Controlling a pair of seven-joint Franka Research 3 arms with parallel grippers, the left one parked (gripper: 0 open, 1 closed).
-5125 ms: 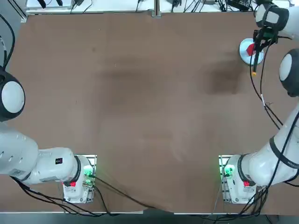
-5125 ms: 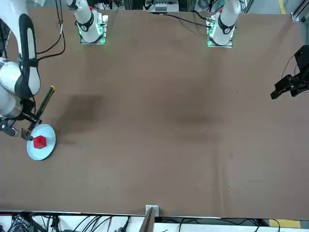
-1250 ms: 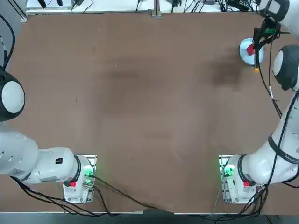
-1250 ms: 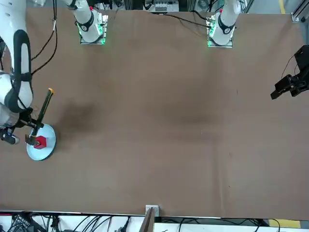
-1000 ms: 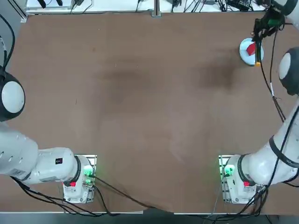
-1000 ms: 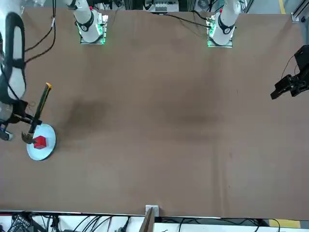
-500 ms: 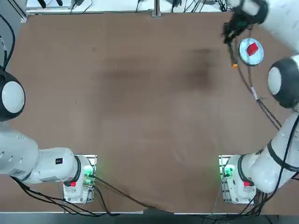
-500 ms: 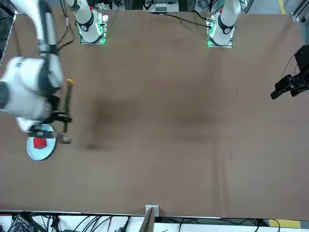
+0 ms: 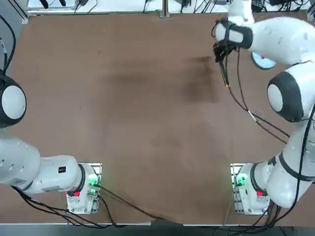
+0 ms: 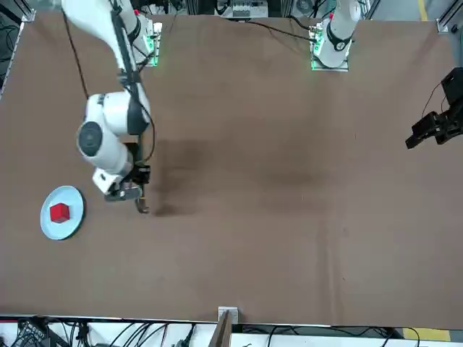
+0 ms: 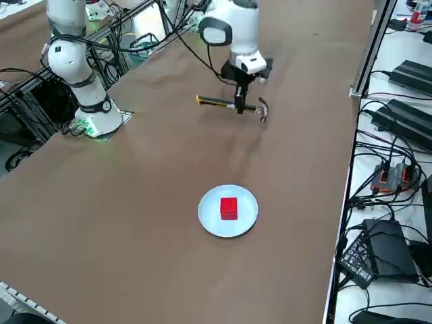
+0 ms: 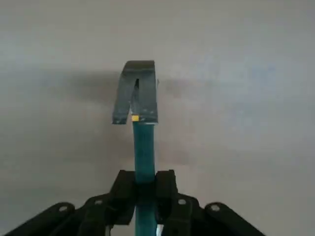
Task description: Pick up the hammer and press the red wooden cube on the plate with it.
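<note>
In the right side view, the right gripper's fingers [image 11: 241, 94] — closed snugly on the hammer [image 11: 221, 102] — hang at upper centre; the red cube [image 11: 229, 208] sits on the plate [image 11: 212, 219], just below centre.

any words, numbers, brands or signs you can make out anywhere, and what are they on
no text is readable anywhere
the hammer in the right hand, the plate and the red cube: no lettering visible
the black boxes beside the table: any labels too small to read
</note>
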